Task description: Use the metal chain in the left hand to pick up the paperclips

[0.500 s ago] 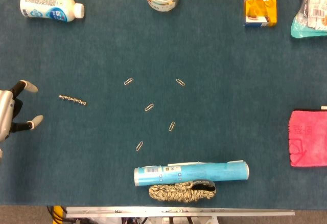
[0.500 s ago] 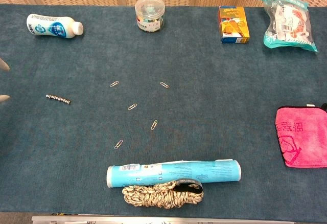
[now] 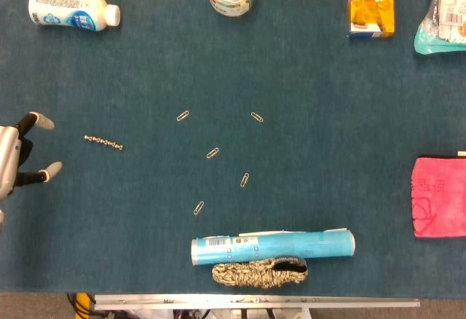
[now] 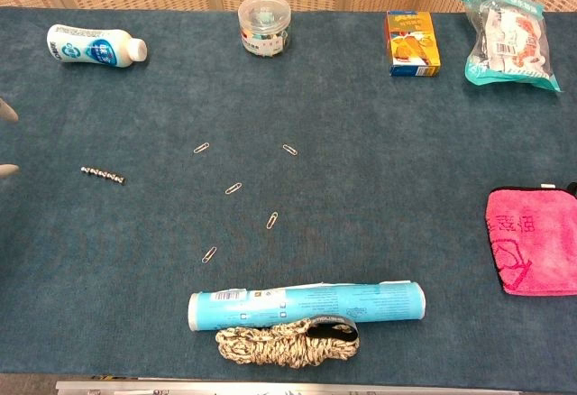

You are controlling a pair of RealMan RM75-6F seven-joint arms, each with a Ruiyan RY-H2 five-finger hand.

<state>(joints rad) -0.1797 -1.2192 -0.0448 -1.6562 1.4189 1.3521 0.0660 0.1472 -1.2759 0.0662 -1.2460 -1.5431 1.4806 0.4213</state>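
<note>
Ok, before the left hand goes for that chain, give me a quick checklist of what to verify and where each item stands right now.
1. Metal chain lies free on the table, nothing on top of it: ok.
2. Left hand holds nothing, fingers apart: ok.
3. Left hand already grips the chain: not ok, it sits apart from the chain at the left edge.
4. Path from hand to chain is bare cloth: ok.
5. Paperclips lie loose and separate, five in sight, none under the blue tube: ok.
6. Right hand out of the way: cannot tell, neither view shows it.
</note>
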